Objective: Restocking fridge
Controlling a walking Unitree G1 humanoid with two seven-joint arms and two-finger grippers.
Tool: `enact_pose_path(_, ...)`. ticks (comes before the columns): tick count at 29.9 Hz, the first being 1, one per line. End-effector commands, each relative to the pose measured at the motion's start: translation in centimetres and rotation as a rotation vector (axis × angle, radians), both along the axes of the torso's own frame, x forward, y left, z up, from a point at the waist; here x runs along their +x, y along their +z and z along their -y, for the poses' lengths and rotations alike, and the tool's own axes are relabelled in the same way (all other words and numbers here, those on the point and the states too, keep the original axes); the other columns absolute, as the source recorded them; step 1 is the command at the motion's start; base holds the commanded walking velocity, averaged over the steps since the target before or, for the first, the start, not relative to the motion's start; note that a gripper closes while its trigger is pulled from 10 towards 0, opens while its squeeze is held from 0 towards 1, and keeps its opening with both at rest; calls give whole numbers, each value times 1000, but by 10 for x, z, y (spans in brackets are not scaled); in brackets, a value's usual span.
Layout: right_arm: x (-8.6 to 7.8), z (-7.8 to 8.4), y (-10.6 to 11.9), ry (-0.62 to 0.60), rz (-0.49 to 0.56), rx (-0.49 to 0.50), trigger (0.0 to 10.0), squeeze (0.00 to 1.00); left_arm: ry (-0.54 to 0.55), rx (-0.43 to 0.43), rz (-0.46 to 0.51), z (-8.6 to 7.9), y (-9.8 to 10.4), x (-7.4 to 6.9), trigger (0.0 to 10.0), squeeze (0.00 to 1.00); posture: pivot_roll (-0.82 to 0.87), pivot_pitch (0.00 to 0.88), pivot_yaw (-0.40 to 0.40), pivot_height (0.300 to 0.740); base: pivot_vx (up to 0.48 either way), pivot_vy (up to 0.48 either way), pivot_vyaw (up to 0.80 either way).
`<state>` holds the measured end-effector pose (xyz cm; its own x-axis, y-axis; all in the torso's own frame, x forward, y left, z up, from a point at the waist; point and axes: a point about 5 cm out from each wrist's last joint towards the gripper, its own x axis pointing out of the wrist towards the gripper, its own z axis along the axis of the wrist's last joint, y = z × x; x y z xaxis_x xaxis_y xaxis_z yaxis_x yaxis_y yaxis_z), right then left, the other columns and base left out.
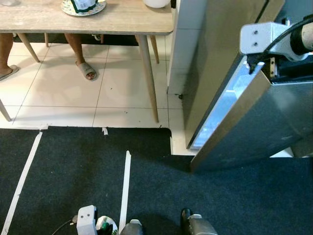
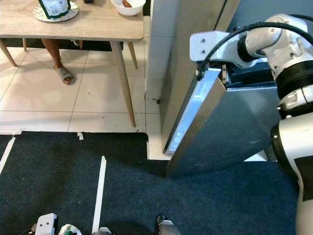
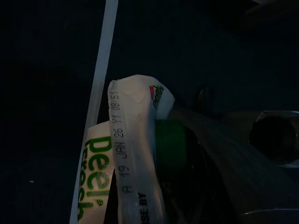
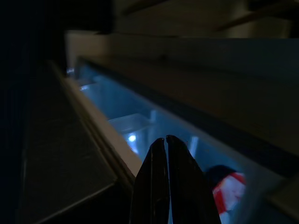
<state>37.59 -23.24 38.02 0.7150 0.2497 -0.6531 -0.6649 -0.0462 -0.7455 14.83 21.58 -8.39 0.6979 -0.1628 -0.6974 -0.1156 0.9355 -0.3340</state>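
Two claws busy: right claw (image 4: 164,140), fingers pressed together, levers grey steel fridge door (image 2: 230,132) ajar; left claw (image 3: 187,154) holds white green-capped juice carton (image 3: 135,154) low. Next: swing door wider, lift carton inside.

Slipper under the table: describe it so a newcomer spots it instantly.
Start at the wooden table at the top, beside the fridge door. Below it, on the pale floor tiles, a person's foot wears a grey slipper. It is the whole one, nearer the fridge; the other is cut off at the edge.
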Motion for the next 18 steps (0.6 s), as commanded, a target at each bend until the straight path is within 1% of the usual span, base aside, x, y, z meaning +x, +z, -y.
enact_pose_path(1,-10,42,-13,-165,-103,-27,10000,0,-20,-64,-154,21,-18,-36,10000,0,-80,252,-76,740,0,0,0)
enact_pose_path(2,-10,42,-13,-165,-103,-27,10000,0,-20,-64,-154,21,-18,-36,10000,0,-80,252,-76,740,0,0,0)
enact_pose_path(3,-12,45,-11,-178,-107,-25,10000,0,-20,-65,-155,21,-18,-36,10000,0,-81,250,-78,740,0,0,0)
enact_pose_path(6,-19,50,-8,-166,-161,-2,10000,0,-22,-67,-154,22,-18,-35,10000,0,-86,250,-78,740,0,0,0)
enact_pose_path(9,-25,49,-8,-110,-239,29,10000,0,-20,-70,-152,22,-18,-35,10000,0,-84,250,-78,740,0,0,0)
enact_pose_path(11,-25,48,-8,-98,-249,37,10000,0,-20,-71,-152,22,-18,-35,10000,0,-84,250,-78,740,0,0,0)
enact_pose_path(12,-27,44,-6,-53,-262,78,10000,0,-20,-71,-151,22,-18,-34,10000,0,-83,250,-77,740,0,0,0)
enact_pose_path(13,-28,36,0,23,-264,148,10000,0,-20,-72,-151,22,-18,-34,10000,0,-82,250,-77,740,0,0,0)
enact_pose_path(16,-34,16,15,215,-226,298,10000,0,-19,-74,-152,22,-18,-35,10000,0,-81,250,-74,740,0,0,0)
enact_pose_path(18,-34,16,15,215,-226,298,10000,0,-19,-74,-152,22,-18,-35,10000,0,-81,250,-74,740,0,0,0)
